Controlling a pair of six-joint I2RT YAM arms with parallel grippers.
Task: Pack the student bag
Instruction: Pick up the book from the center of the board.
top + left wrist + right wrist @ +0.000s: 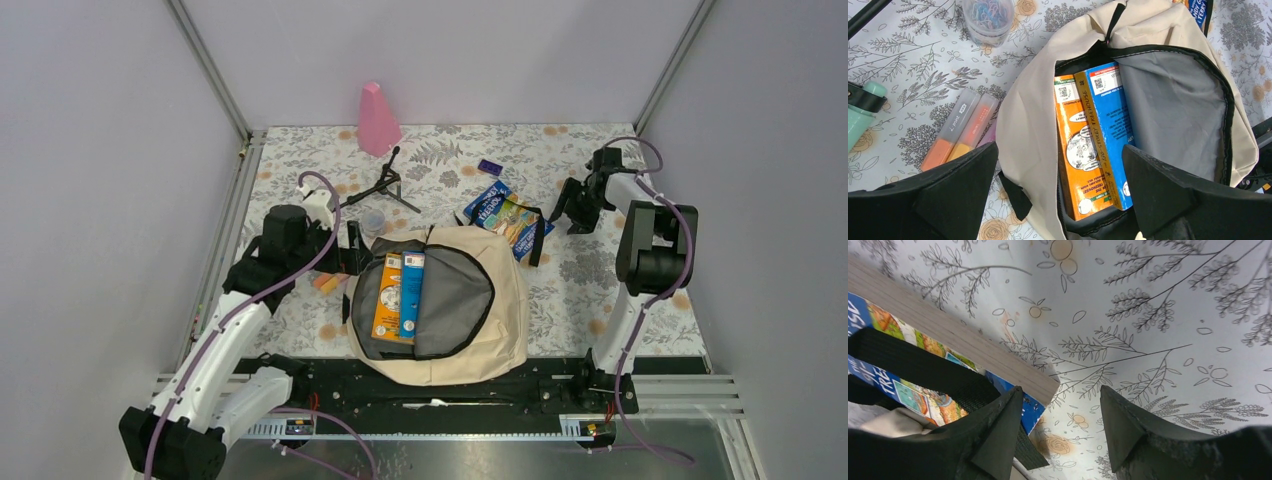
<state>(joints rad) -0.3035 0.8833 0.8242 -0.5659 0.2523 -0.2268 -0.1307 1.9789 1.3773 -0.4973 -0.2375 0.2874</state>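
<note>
Top external view shows the packing partly done, by my reading. At the far left of the table a mint green object lies just beside two highlighters, and a jar of coloured clips stands farther back; all of these are outside the bag, so they look like work left to do. The left gripper hovers at the left edge of the bag's mouth with its jaws spread wide and nothing between them. The student bag lies flat in the near middle of the table, between the two arms, its main zip open and its dark lining showing. Inside it an orange book and a blue book sit side by side, touching, spines roughly along the bag's length; that part seems finished. Just beyond the bag's far right corner a third book rests on the table with a black strap of the bag across its cover. The right gripper sits near that book's right corner, jaws apart and pinching nothing, so I judge this book the likely next item. Far back, a pink cone, a black stand and a small purple object also remain on the table.
</note>
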